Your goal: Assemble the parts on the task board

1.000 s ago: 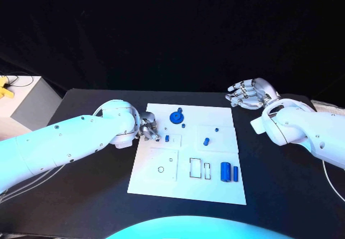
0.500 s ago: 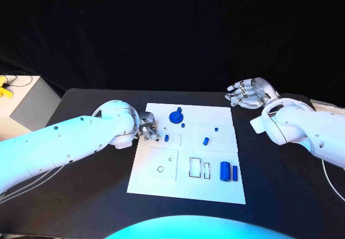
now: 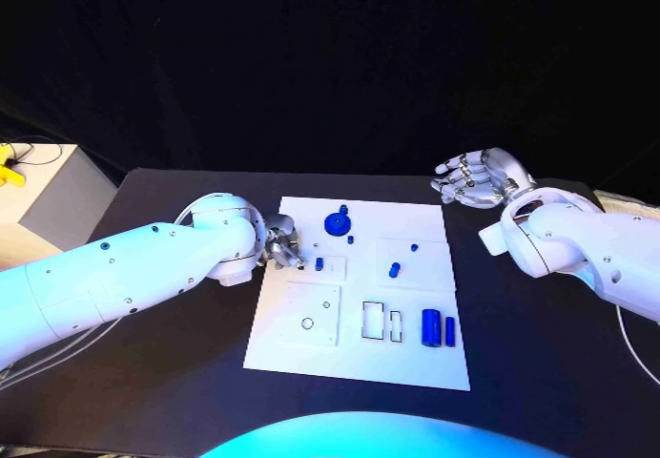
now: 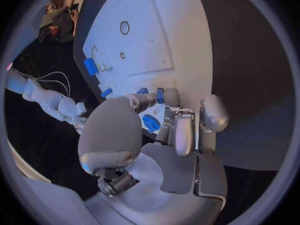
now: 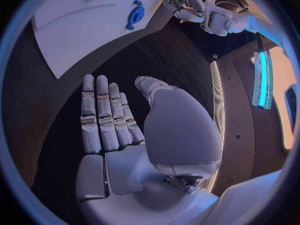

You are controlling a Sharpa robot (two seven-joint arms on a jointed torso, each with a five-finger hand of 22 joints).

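Almost nothing had changed over the preceding second: both arms stayed where they were, and the parts on the task board (image 3: 413, 367) lay as before, which suggests a careful seating step rather than a transfer. The left hand (image 3: 285, 242) remained at the board's left edge, its fingertips (image 4: 170, 96) closed on a small blue peg (image 3: 319, 264); the wrist view showed the peg (image 4: 160, 95) pinched at the fingertips over the white surface. The peg's long axis ran roughly away from the robot in the head view; whether it stood upright or leaned could not be told. The right hand (image 3: 477, 179) hovered beyond the board's far right corner, fingers straight and together, thumb apart, holding nothing. A blue wheel (image 3: 337, 224) sat near the far edge; two blue bars (image 3: 439, 329) lay side by side, lengthwise toward the robot.
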